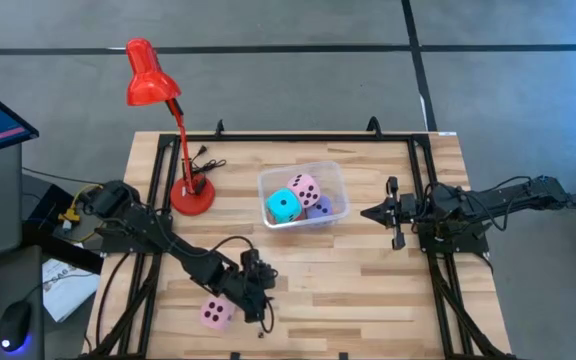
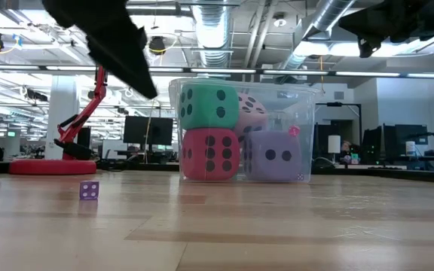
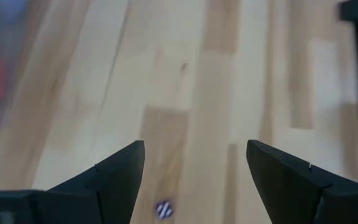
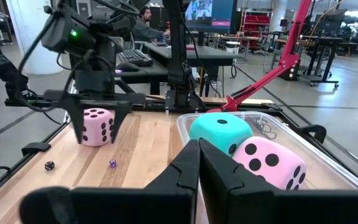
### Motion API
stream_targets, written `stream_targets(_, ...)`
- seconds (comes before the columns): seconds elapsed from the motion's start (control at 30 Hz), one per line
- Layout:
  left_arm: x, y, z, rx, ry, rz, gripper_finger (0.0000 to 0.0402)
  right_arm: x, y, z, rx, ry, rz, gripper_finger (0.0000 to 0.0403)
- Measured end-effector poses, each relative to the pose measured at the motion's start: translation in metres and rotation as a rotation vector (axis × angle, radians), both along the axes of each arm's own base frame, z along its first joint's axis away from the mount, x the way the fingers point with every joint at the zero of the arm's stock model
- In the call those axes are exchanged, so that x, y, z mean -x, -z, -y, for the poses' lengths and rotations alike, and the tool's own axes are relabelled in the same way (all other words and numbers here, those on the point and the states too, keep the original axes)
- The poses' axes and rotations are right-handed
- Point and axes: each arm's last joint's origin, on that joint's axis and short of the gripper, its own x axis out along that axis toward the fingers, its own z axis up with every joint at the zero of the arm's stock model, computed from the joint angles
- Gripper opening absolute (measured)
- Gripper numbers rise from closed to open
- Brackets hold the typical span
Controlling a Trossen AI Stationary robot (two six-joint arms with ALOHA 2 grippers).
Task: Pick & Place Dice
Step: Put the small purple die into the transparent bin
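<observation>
One pink die point(image 1: 216, 312) rests on the wood near the table's near edge, left of centre; the right wrist view shows it as well point(image 4: 97, 126). My left gripper point(image 1: 257, 300) hangs open just right of it, fingers pointing down over bare wood point(image 3: 194, 146), clear of the die. A clear plastic bin point(image 1: 266, 180) at the table's middle holds a cyan die point(image 1: 283, 207), a second pink die point(image 1: 305, 188), a lavender die point(image 1: 321, 208) and, under the cyan one, a red die point(image 2: 209, 154). My right gripper point(image 1: 373, 212) is shut and hovers right of the bin.
A red desk lamp stands with its base point(image 1: 193, 197) left of the bin, its head point(image 1: 148, 75) beyond the far edge. A tiny purple die point(image 2: 89, 190) and a tiny dark one point(image 4: 49, 165) lie on the wood. A black frame borders the table.
</observation>
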Motion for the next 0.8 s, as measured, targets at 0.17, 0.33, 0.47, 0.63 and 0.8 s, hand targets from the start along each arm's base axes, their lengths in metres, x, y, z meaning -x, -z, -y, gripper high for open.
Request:
stream_targets(0.17, 0.0048, 0.0034, -0.0032, -0.005, -0.05, -0.055, 0.0273, -0.0001, 0.0, 0.0, 0.0, 0.0, 0.0, 0.0005)
stream_targets(0.33, 0.0048, 0.0034, -0.0032, -0.003, -0.052, -0.055, 0.0273, 0.0, 0.0, 0.0, 0.0, 0.0, 0.0, 0.0005)
stream_targets(0.47, 0.0048, 0.0034, -0.0032, -0.003, -0.052, -0.054, 0.0273, 0.0, 0.0, 0.0, 0.0, 0.0, 0.0, 0.0005)
stream_targets(0.63, 0.0048, 0.0034, -0.0032, -0.003, -0.052, -0.055, 0.0273, -0.0001, 0.0001, 0.0, 0.0, 0.0, -0.001, 0.0005)
stream_targets(0.8, 0.0048, 0.0034, -0.0032, -0.003, -0.052, -0.055, 0.0273, 0.0, 0.0, 0.0, 0.0, 0.0, 0.0, 0.0005)
